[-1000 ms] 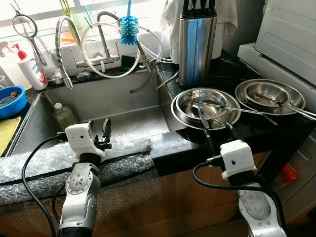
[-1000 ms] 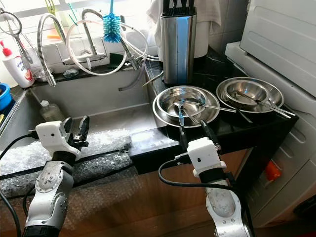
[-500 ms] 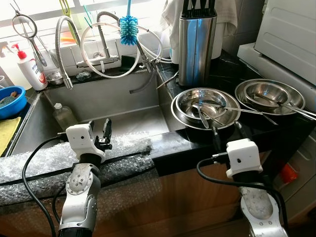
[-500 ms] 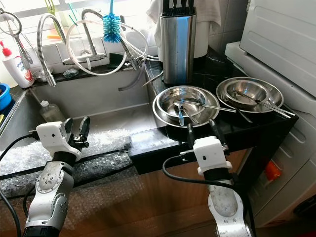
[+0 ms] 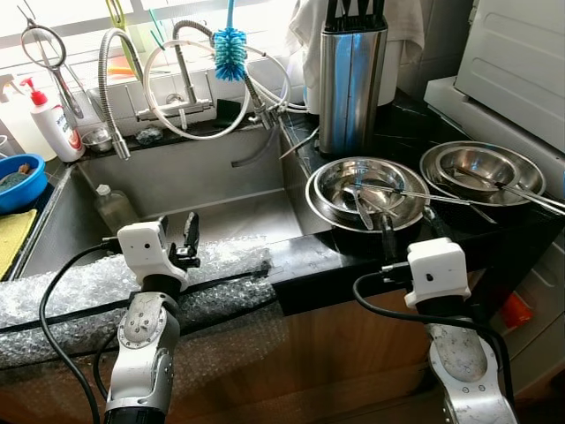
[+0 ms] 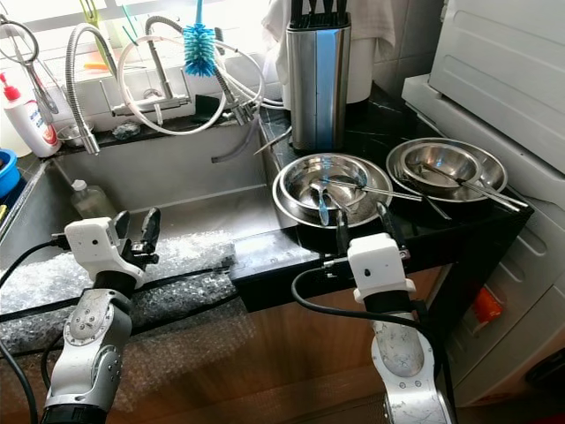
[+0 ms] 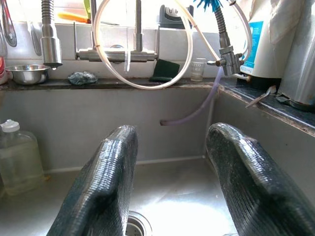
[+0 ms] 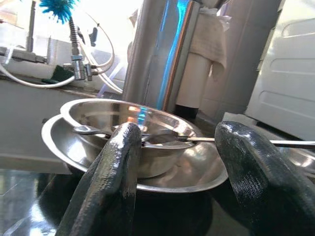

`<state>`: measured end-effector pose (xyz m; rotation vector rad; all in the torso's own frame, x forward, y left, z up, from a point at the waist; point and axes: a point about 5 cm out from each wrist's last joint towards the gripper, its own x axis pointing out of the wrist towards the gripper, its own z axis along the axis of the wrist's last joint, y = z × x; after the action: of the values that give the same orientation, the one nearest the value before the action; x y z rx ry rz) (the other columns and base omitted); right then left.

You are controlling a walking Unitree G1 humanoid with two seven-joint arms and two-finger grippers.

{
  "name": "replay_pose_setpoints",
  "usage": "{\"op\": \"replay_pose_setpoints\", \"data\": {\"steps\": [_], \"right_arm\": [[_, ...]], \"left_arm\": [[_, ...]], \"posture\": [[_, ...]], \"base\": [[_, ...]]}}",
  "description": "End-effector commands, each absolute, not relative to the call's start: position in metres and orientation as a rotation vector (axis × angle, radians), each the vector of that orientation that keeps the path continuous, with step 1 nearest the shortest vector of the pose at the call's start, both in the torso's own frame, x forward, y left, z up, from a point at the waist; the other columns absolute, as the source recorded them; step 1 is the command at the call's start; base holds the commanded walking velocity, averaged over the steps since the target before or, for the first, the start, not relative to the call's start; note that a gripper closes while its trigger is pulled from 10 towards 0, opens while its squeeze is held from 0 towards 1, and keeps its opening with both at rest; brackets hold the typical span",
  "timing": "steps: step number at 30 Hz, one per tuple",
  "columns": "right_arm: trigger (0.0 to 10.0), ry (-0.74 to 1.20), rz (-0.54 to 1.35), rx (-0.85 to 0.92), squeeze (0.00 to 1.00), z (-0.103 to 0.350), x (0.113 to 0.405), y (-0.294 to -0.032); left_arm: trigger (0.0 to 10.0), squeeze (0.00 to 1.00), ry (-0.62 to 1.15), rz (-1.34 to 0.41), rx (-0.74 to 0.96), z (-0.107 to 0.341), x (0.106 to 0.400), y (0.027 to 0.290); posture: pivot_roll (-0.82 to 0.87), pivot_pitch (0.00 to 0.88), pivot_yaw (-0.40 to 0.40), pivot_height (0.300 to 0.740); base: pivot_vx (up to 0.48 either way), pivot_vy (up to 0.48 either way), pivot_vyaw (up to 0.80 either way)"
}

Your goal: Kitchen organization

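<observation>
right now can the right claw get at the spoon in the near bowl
Probably yes: the right claw is open, just short of the bowl, with the spoon lying straight ahead. Only the bowl's rim is in between.

Blue bottle brush point(image 5: 230, 53), silver steel bowls point(image 5: 367, 187)

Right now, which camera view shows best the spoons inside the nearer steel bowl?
The left eye view: it looks down into the nearer steel bowl, so the spoons lie in full sight. The right eye view shows the same. The right wrist view sees them side-on, between the open fingers.
</observation>
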<state>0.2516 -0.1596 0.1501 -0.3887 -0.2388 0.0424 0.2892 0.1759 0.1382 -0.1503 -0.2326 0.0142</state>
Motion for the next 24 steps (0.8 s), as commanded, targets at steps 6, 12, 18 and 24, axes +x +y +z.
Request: {"op": "replay_pose_setpoints", "data": {"steps": [6, 12, 18, 24], "right_arm": [[10.0, -0.229, 0.073, -0.377, 0.00, 0.1486, 0.2545, -0.1545], [10.0, -0.235, 0.073, -0.376, 0.00, 0.1503, 0.2559, -0.1544], [10.0, -0.245, 0.069, -0.378, 0.00, 0.1524, 0.2581, -0.1549], [9.5, -0.242, 0.069, -0.379, 0.00, 0.1518, 0.2592, -0.1543]], "left_arm": [[10.0, 0.00, -0.212, 0.026, -0.152, 0.1332, 0.2891, 0.1770], [10.0, 0.00, -0.211, 0.027, -0.152, 0.1330, 0.2889, 0.1768], [10.0, 0.00, -0.211, 0.029, -0.154, 0.1328, 0.2887, 0.1768], [10.0, 0.00, -0.211, 0.028, -0.152, 0.1330, 0.2886, 0.1768]], "posture": [[-0.15, 0.000, 0.113, 0.740], [-0.15, 0.000, 0.111, 0.740], [-0.15, 0.000, 0.111, 0.740], [-0.15, 0.000, 0.112, 0.740]], "base": [[0.000, 0.000, 0.00], [0.000, 0.000, 0.00], [0.000, 0.000, 0.00], [0.000, 0.000, 0.00]]}}
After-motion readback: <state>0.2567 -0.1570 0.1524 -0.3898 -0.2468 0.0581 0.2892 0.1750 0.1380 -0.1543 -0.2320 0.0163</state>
